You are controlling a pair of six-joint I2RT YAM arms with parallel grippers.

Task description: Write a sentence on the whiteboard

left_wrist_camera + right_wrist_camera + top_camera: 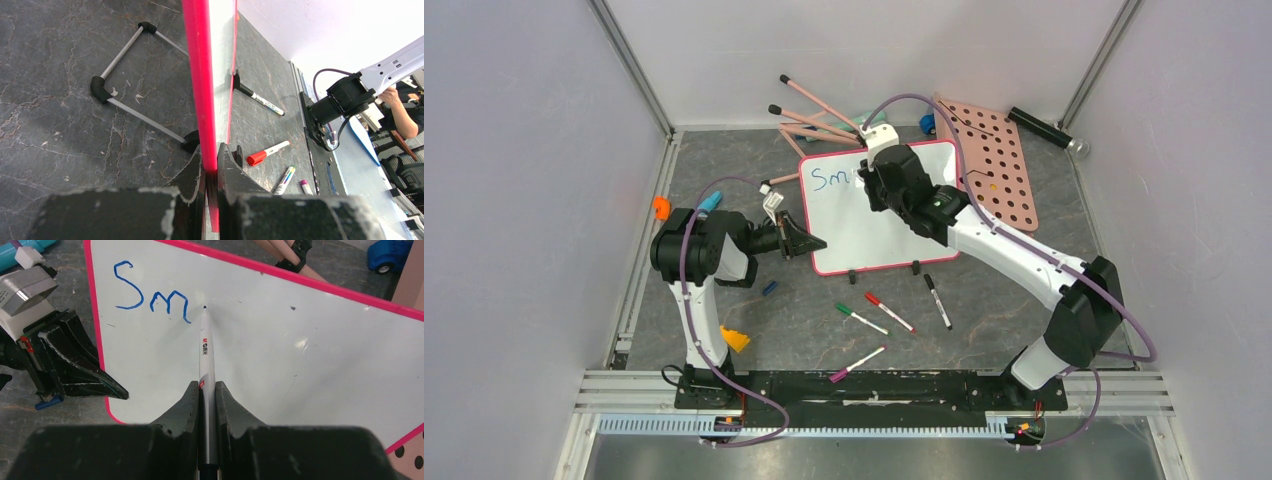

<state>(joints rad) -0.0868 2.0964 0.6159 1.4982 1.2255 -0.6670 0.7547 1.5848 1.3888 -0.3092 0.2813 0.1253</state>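
**Two blue letters on a glossy board**

Two letters, "Sm", are all of the sentence (150, 297) that shows. They are loose, rounded blue strokes near the top left corner of the whiteboard (864, 235). The board is a smooth white rectangle with a thin pink-red rim and rounded corners. It sits mid-tabletop between the arms, with two small black feet along its near edge. The left wrist view shows a grey wire frame (125, 105) with black elbow joints behind it.

The left hand (210, 155) is clamped on the rim at the board's left edge, near its lower corner, its scuffed black fingers pressed to either face. The right hand (206, 387) grips a slim marker (206, 355) with a silver-white barrel. The marker's dark tip sits on the white surface just right of the "m".

The tabletop (804, 320) is dark grey and veined like slate. Four capped pens lie loose on it in front of the board — green (860, 318), red (889, 312), black (937, 300) and magenta (856, 363). A pink pegboard (994, 165) full of round holes lies at the board's right side, and long pale pink sticks (814, 110) with black tips lie fanned behind the board.
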